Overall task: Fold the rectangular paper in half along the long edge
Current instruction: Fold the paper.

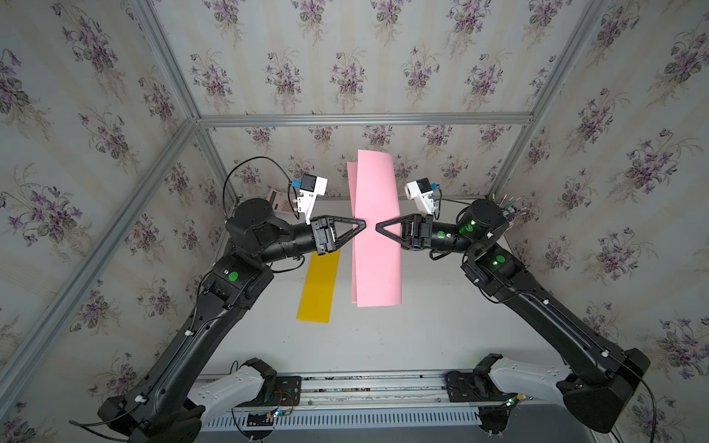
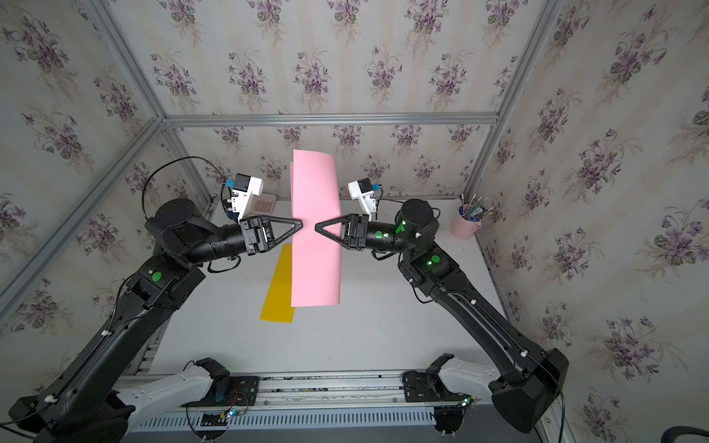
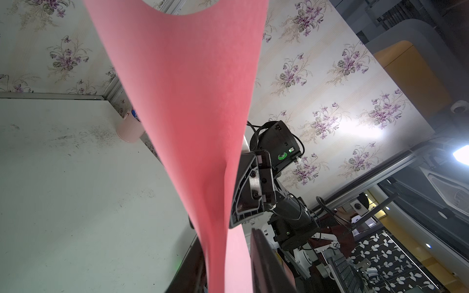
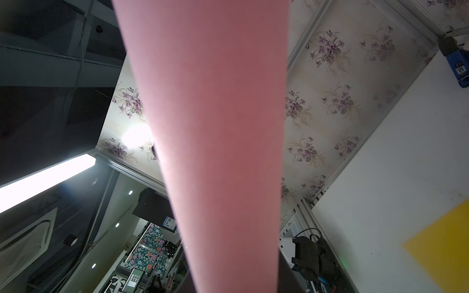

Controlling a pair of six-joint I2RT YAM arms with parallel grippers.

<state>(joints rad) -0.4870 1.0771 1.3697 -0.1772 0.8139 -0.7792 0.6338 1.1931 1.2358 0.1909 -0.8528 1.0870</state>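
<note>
- The pink paper (image 1: 376,249) is hanging in the air above the white table (image 1: 422,333), well up from the surface; in a top view its left edge is covering part of a yellow strip (image 2: 278,291) that is lying flat on the table.
- Its long axis is running from the near side toward the back wall, with the far end curling over. A paler second layer (image 1: 350,180) is showing along the left long edge, so the sheet is loosely doubled rather than creased.
- Both long edges are held at about mid-length, and the near short edge is floating over bare table.
- The left gripper (image 1: 362,224) is reaching in from the left at about mid-length, its tip just past the left long edge. In the left wrist view the sheet is running between its fingers (image 3: 269,263) — it is pinching the paper.
- The right gripper (image 1: 380,229) is coming in from the opposite side, its tip lying over the sheet's middle and almost meeting the left tip. It is also pinching the sheet.
- Bare table is lying open near and to the right — a pink cup (image 2: 465,226) of pens is standing in the far right corner, a calculator (image 2: 264,204) behind the left wrist.
</note>
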